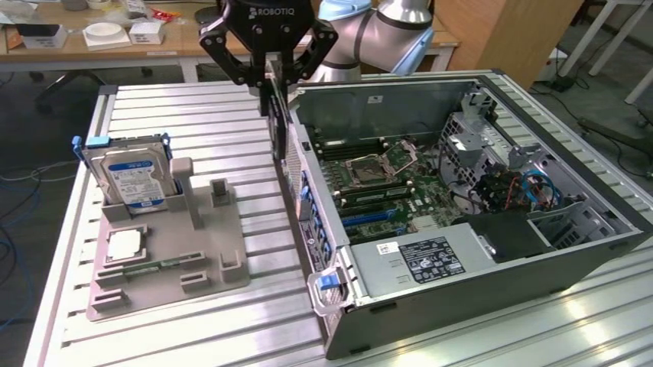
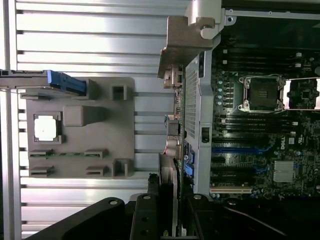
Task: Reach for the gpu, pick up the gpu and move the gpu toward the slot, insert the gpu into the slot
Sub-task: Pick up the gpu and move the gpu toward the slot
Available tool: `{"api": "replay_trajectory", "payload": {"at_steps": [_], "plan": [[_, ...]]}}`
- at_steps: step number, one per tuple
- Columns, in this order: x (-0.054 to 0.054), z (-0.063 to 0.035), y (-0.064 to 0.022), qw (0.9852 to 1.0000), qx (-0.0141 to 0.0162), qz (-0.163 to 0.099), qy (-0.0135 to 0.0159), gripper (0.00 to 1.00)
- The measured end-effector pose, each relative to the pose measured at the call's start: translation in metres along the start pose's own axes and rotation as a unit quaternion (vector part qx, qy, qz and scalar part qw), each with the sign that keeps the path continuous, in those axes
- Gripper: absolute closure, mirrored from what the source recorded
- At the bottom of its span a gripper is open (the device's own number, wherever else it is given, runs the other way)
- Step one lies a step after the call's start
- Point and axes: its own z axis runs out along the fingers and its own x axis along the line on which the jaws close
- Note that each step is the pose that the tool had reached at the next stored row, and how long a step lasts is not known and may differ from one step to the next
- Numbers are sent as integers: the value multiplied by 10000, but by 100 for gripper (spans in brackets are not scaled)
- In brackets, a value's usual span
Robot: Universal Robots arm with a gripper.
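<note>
Gpu hangs upright and edge-on, clamped between the closed fingers of the gripper, just over the rear wall of the open computer case, near the grey fixture tray holding a hard drive. In the wrist view, the gripper pinches the gpu beside the motherboard.

Even, diffuse room light fell from above on the ribbed metal surface. It left only soft, short shadows beside the blocks of the grey fixture. Toward the exterior view's near right, the slats flared into white glare. The open computer case was dim inside, and its near wall lay in shade. In the wrist view the slats were washed pale. There the fingers stood almost black, with the edge of the gpu a dull grey between them.
</note>
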Motion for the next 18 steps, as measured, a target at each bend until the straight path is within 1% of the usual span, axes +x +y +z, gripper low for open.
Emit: {"api": "replay_trajectory", "payload": {"at_steps": [18], "plan": [[-114, 8, 0, 10000, 0, 0, 0, 73]]}}
